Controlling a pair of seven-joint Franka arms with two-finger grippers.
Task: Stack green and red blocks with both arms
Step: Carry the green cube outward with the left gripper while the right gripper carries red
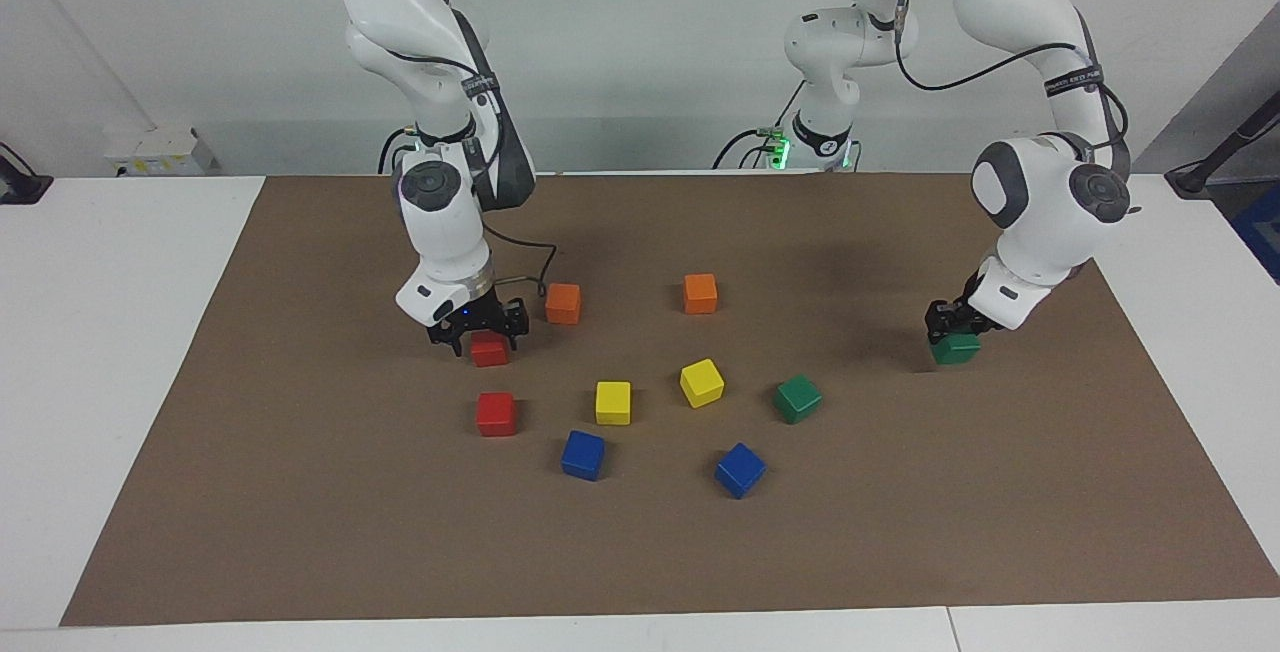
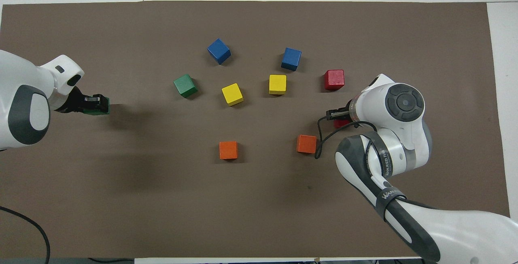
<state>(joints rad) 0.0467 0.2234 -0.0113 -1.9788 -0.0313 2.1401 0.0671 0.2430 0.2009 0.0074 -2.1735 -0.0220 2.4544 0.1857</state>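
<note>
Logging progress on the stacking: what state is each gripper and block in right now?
Left gripper, shut on green block.
Right gripper, down at a red block; grip unclear.
Other green block, loose on the mat.
Other red block, loose on the mat.
Orange blocks, yellow blocks, blue blocks, loose, none stacked.

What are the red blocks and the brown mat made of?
The loose red block looks like painted wood or plastic: smooth, slightly shiny faces. I can't tell which. The brown mat looks like matte paper or thin card, flat with no shine.
</note>
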